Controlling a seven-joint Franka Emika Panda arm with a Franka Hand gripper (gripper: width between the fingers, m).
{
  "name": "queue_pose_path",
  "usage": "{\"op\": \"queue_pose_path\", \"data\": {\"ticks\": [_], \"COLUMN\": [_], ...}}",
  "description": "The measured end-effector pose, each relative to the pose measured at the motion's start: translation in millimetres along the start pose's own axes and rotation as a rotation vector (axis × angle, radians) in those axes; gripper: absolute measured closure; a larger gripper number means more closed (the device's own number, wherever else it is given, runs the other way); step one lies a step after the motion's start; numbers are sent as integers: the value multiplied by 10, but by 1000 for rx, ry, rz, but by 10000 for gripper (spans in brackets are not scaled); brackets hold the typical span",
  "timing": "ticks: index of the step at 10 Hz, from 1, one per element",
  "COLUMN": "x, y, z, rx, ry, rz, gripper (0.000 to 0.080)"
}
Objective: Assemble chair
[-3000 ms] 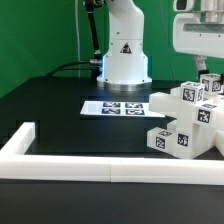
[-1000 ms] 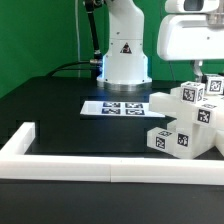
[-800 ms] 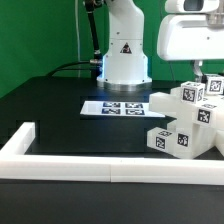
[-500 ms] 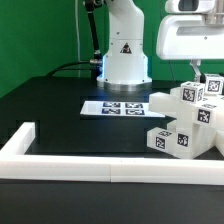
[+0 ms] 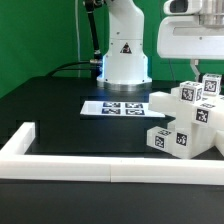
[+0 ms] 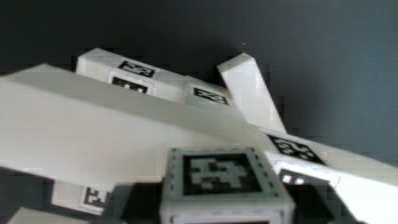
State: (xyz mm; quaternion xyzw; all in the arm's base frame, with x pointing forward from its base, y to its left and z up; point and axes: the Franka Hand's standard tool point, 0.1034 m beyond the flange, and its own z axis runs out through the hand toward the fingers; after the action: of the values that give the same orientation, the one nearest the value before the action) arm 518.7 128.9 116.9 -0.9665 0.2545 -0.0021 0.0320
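The white chair parts (image 5: 185,125) lie in a pile at the exterior view's right, each with black-and-white tags. My gripper (image 5: 200,72) hangs straight down over the top of the pile. In the wrist view the gripper (image 6: 222,203) has its dark jaws against both sides of a small white tagged block (image 6: 222,172) and looks shut on it. The same block (image 5: 192,93) sits at the top of the pile. Behind it in the wrist view are a broad white slab (image 6: 98,110) and a slanting post (image 6: 249,90).
The marker board (image 5: 112,107) lies flat in front of the robot base (image 5: 123,55). A long white low border rail (image 5: 100,165) runs along the front and turns back at the exterior view's left. A green wall stands behind.
Since three seconds ago the gripper has turned and closed in place at the top of the pile. Over the last second it has barely moved.
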Motion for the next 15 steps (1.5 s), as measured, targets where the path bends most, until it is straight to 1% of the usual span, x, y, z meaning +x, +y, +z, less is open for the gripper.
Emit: {"op": "queue_pose_path", "data": {"ticks": [1, 2, 5, 7, 8, 9, 10, 11, 12, 13, 15], "x": [1, 3, 3, 2, 2, 1, 1, -17, -25, -22, -16], "y": [-1, -5, -5, -14, -14, -14, -13, -12, -6, 2, 11], "z": [0, -2, -1, -2, -2, -2, -2, 5, 9, 9, 8], "rx": [2, 11, 11, 17, 17, 17, 17, 8, 1, -6, -17], "ry": [-1, -5, -7, -10, -11, -10, -10, -19, -23, -18, -10], "rz": [66, 156, 325, 478, 477, 461, 429, 424, 377, 246, 45], "gripper": [512, 512, 512, 512, 512, 464, 275, 178, 178, 156, 151]}}
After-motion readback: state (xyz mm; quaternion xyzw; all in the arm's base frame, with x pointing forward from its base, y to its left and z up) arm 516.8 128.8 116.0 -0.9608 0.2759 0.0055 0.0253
